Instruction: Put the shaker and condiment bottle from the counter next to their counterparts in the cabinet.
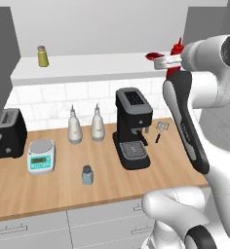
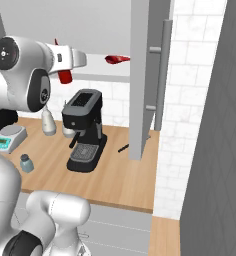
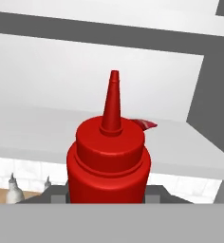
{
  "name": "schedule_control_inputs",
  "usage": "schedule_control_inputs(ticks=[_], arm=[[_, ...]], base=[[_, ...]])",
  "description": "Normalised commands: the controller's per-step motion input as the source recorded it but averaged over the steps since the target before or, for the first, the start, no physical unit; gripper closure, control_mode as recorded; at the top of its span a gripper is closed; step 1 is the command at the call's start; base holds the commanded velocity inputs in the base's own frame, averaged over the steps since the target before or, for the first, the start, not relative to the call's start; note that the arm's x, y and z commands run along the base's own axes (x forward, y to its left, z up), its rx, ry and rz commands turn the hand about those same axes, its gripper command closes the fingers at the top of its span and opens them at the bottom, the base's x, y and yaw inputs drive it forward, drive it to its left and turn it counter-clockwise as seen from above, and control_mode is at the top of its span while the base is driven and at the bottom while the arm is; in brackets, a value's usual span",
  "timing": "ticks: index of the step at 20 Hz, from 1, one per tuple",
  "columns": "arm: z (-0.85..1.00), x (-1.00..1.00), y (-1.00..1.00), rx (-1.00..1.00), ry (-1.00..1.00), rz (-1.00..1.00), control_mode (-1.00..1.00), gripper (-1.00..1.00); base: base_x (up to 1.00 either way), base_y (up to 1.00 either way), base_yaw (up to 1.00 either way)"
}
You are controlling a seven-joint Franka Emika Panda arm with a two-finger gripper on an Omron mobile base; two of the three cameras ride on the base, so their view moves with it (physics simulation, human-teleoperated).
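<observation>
1. You have the arm raised high, its forearm reaching level toward the cabinet (image 1: 87, 68); the wrist sits at the right end of the shelf board's front edge in the left base view.
2. Your gripper (image 3: 109, 192) is clamped on the condiment bottle (image 3: 109, 161). In the hand view the red body fills the space between the fingers and the nozzle points up toward the shelf's back wall. You can see the fingers at the bottom of the view, on both sides of the bottle.
3. In the left base view the condiment bottle shows in part, a red top and a red strip below the wrist, the rest behind the arm. It is held at the shelf's front right edge; whether it rests on the board you cannot tell.
4. On the counter (image 1: 53, 189), the shaker (image 1: 87, 175) stands upright near the front edge, left of the coffee machine (image 1: 132, 127) and just right of the kitchen scale (image 1: 41, 156).
5. Farther back, two white bottles (image 1: 86, 125) stand side by side near the back edge, and a black toaster (image 1: 6, 133) sits at the left edge, cut off by the frame.
6. On the shelf, the olive-yellow shaker (image 1: 42, 56) stands toward the left end, and the red packet (image 1: 152, 56) lies near the right end, partly hidden by the wrist.
</observation>
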Motion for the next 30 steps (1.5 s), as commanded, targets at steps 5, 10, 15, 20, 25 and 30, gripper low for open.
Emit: schedule_control_inputs(ticks=[5, 10, 15, 20, 25, 30], arm=[[0.17, 0.19, 0.00, 0.00, 0.00, 0.00, -1.00, 1.00], [0.02, 0.37, 0.00, 0.00, 0.01, 0.00, -1.00, 1.00], [-0.28, 0.28, 0.00, 0.00, -0.08, 0.00, -1.00, 1.00], [-0.05, 0.21, 0.00, 0.00, -0.04, 0.00, -1.00, 1.00], [0.00, 0.21, 0.00, 0.00, -0.04, 0.00, -1.00, 1.00], [0.00, 0.24, 0.00, 0.00, -0.01, 0.00, -1.00, 1.00]], base=[[0.00, 0.00, 0.00], [0.00, 0.00, 0.00], [0.00, 0.00, 0.00], [0.00, 0.00, 0.00], [0.00, 0.00, 0.00], [0.00, 0.00, 0.00]])
